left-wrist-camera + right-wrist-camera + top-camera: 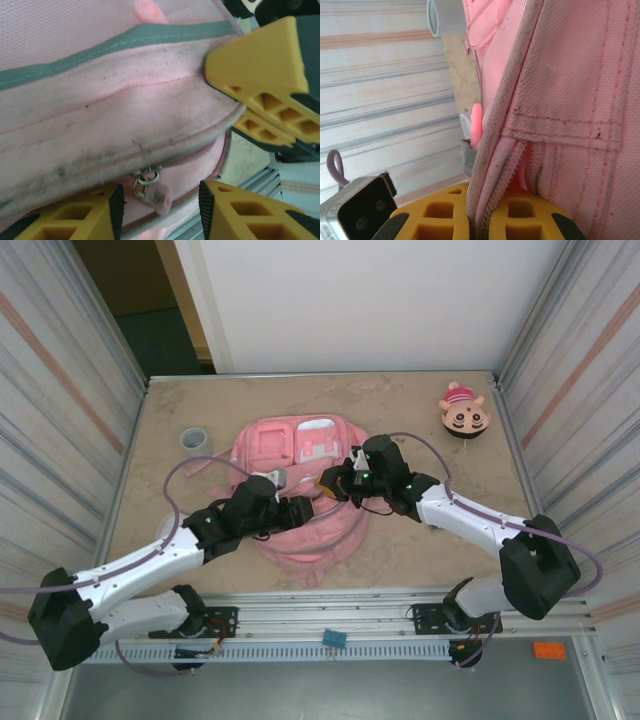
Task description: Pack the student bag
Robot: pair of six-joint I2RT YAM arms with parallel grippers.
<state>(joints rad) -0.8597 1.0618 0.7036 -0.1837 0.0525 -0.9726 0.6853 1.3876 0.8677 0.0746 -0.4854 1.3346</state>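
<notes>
Tan counter (pixel 420 410) inside striped cloth walls. student bag (pixel 300 445) flat at counter centre, both arms over it. Right fingers (pixel 495 222) clamped on bag's zip-side seam. Left fingers (pixel 204 202) part open, straddling zipper pull (pixel 156 196), not gripping it. Judged early stage: zip looks partly open here, plush (pixel 464 412) and grey ring (pixel 195 438) lie out on counter. Bag interior hidden; other pockets' state unclear.

Central student bag (pixel 300 445) obstructs; table (pixel 420 415) around it partly free.
</notes>
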